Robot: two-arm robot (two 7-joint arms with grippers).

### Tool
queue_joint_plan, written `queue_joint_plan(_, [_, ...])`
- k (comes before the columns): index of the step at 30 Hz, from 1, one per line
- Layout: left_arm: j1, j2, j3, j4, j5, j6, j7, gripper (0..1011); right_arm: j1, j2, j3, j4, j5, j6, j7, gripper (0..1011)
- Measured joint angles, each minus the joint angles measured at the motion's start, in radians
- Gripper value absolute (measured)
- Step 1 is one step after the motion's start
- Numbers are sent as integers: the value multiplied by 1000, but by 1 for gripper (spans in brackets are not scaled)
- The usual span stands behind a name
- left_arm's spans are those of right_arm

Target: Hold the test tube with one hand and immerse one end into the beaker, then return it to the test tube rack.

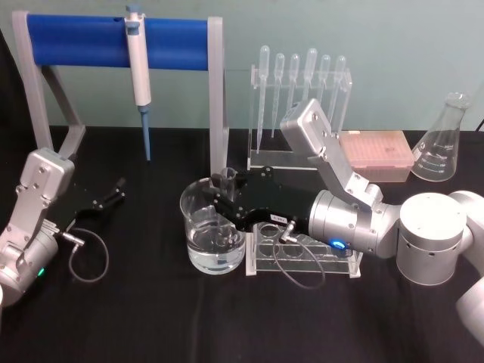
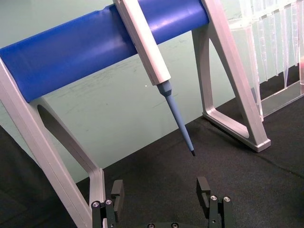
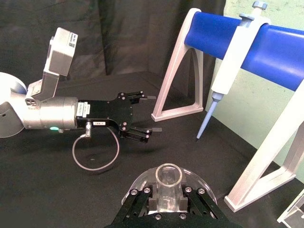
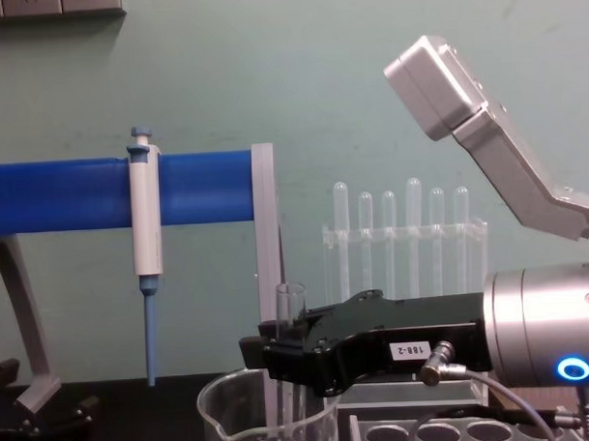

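My right gripper is shut on the test tube, holding it upright over the beaker. The tube's open rim sticks up between the fingers. From the side, the tube's lower part reaches down inside the beaker, which holds some water. Glass hides how deep the tip sits. My left gripper rests open and empty low at the table's left, and also appears across from the right wrist as the left gripper.
A blue-barred stand with a hanging pipettor stands at the back left. A rack of plastic pipettes, a pink tip box and a conical flask line the back. A clear tube rack lies under my right arm.
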Motion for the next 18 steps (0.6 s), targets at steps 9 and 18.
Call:
queue_joint_plan(9, [0, 0, 0, 0, 0, 0, 0, 1000, -5, 0, 7, -17, -3, 1, -2, 224])
queue_joint_plan(18, [0, 0, 0, 0, 0, 0, 0, 1000, -7, 9, 40, -103, 5, 21, -10, 224])
